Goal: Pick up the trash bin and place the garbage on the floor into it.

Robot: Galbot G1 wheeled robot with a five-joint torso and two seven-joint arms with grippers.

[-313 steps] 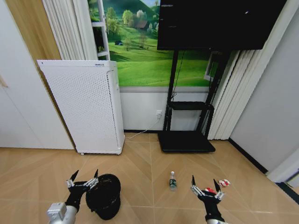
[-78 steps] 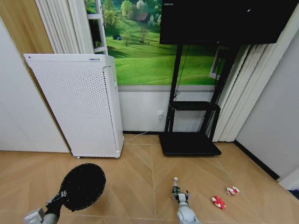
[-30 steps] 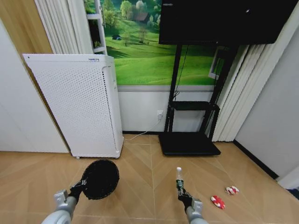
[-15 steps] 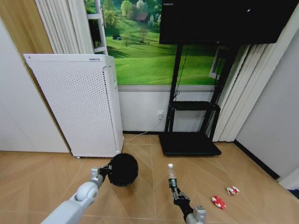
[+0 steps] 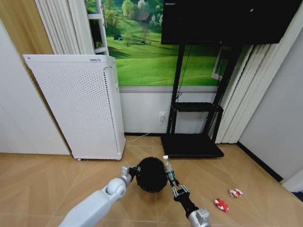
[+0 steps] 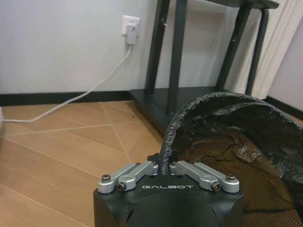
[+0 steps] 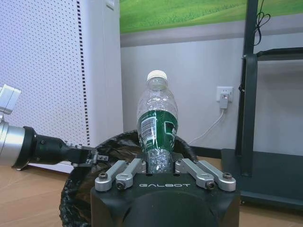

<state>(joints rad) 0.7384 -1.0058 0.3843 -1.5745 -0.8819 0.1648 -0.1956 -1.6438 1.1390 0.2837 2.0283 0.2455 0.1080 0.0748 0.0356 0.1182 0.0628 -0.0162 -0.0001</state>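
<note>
The black mesh trash bin (image 5: 151, 174) hangs above the floor, lined with a black bag. My left gripper (image 5: 133, 171) is shut on its rim (image 6: 166, 146). My right gripper (image 5: 172, 183) is shut on the clear bottle (image 5: 167, 168) with a green label, holding it upright right beside the bin's right edge. From the right wrist, the bottle (image 7: 156, 124) stands in front of the bin's mouth (image 7: 113, 146), with the left gripper (image 7: 92, 154) on the rim. Two red-and-white wrappers (image 5: 220, 205) (image 5: 234, 193) lie on the floor at the right.
A tall white perforated appliance (image 5: 75, 106) stands at the back left. A black TV stand (image 5: 191, 144) with a screen is behind the bin, a cable (image 6: 102, 80) running to a wall socket. Curtains (image 5: 246, 90) and a wall close the right side.
My left arm has carried the bin to the right, toward the middle. My right arm has lifted the bottle up and slightly left until it meets the bin's edge.
</note>
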